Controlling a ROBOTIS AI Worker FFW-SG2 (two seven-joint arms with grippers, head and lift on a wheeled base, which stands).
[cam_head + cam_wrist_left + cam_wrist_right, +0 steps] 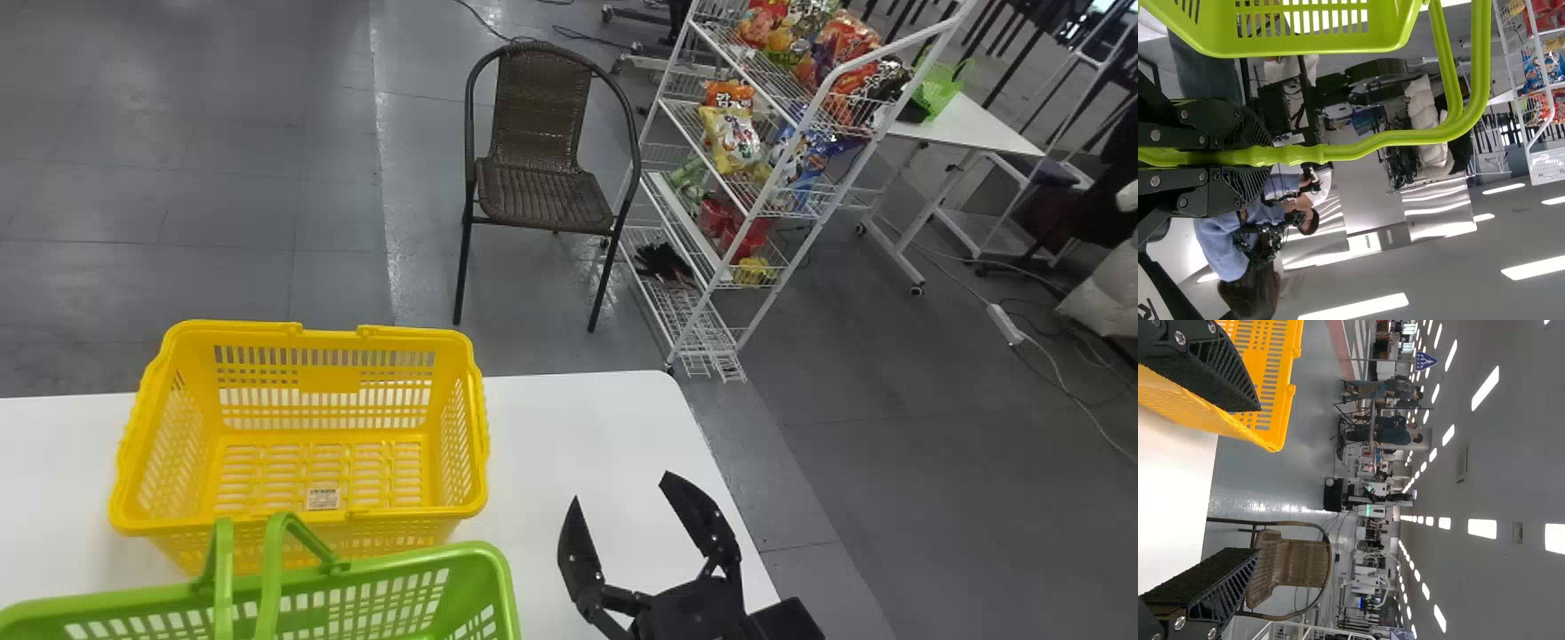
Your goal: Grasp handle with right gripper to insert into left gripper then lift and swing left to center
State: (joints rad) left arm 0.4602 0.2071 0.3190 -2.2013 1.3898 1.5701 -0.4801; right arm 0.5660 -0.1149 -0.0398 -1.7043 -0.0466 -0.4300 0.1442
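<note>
We see the left gripper (pixel 1265 157) pinching the green handle (pixel 1418 136), the right gripper (pixel 622 489) spread wide, the yellow basket (pixel 329 380) to its left.

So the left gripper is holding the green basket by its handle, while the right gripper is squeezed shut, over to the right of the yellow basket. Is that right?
Not quite: the right gripper is open, its fingers spread wide apart, as the head view shows. The rest of what you said is right.

Finished in black, with tapering fingers (pixel 581 560) slatted along the sides and faced with rough pads (pixel 1201 577), plus round silver screws (pixel 1180 338) dotting flat, round-ended links (pixel 1178 135).
</note>
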